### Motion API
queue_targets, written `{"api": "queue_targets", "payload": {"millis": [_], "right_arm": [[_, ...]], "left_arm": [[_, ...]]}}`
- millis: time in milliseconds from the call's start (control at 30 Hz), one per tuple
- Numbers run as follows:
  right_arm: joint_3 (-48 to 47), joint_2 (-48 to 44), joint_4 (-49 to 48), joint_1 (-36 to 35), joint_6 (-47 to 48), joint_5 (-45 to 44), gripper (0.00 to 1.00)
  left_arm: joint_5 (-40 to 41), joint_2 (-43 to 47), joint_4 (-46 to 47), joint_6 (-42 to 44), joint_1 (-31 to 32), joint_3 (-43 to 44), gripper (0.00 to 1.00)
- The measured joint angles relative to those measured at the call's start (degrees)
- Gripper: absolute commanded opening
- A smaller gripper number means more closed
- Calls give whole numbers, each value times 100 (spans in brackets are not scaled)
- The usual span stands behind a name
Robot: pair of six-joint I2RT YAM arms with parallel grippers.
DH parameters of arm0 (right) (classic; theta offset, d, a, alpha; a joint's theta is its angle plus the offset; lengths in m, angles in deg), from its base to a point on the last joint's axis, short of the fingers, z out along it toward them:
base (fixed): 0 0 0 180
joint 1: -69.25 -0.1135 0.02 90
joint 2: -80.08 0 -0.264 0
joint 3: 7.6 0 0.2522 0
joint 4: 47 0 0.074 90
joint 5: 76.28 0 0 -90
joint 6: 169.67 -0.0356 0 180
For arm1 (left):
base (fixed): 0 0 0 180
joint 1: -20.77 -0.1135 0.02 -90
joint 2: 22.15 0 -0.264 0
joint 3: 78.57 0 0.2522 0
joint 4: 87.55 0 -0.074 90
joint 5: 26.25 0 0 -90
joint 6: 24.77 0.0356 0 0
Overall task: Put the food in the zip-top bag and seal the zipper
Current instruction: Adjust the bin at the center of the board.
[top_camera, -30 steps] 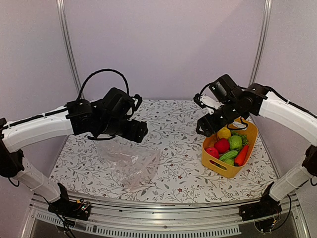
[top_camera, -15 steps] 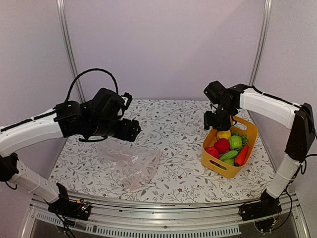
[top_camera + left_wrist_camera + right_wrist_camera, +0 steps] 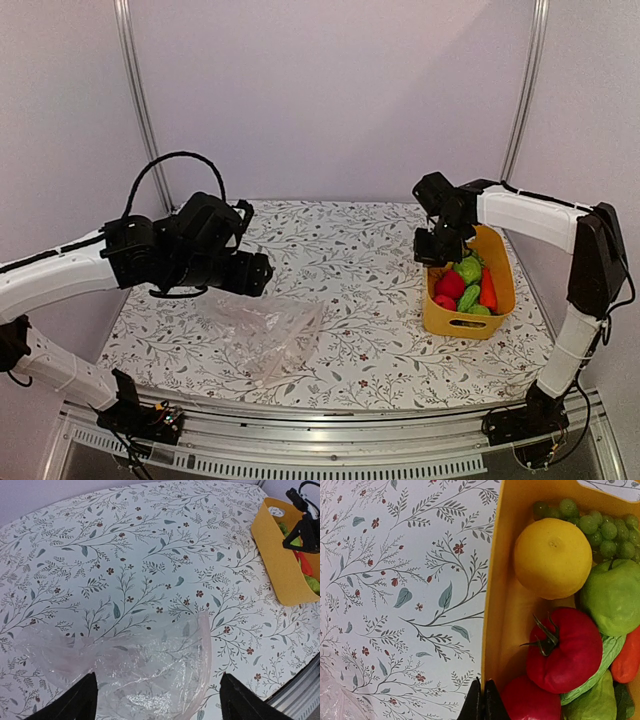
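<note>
Where the food [image 3: 552, 557] is lying: it is sitting in the yellow basket [image 3: 440, 318] at the right of the bench [image 3: 350, 250], well apart from the bag; nothing is inside the bag yet.
Zip-top bag [image 3: 150, 675]: it is lying flat and crumpled at the left, under the left arm, where its mouth can be taken.
Zipper [image 3: 205, 645]: probably the thicker clear strip along the bag's edge; I cannot tell surely.
Left pincer [image 3: 157, 690]: it is hovering over the bag with jaws wide, holding nothing, probably preparing to grip the edge.
Right pincer [image 3: 482, 700]: its fingertips are pressing together at the basket's rim beside a red tomato [image 3: 565, 650]; whether the wall is pinched between them, I cannot tell.
</note>
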Motion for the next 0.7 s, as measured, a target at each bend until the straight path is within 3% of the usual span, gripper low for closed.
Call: {"api": "queue_targets", "payload": {"millis": [100, 233, 333, 500, 700], "right_arm": [[55, -26, -153, -37, 197, -2, 1], [184, -109, -308, -101, 391, 11, 38], [232, -153, -138, -168, 533, 70, 50], [192, -592, 2, -695, 975, -15, 55], [337, -1292, -739, -1707, 2253, 658, 52]], "left_arm": [[-15, 0, 0, -74, 0, -118, 84], [-20, -11, -24, -205, 0, -240, 85], [37, -28, -96, -352, 0, -225, 86], [61, -52, -431, -817, -234, -136, 85], [-313, 136, -669, -1421, -1434, -254, 82]]}}
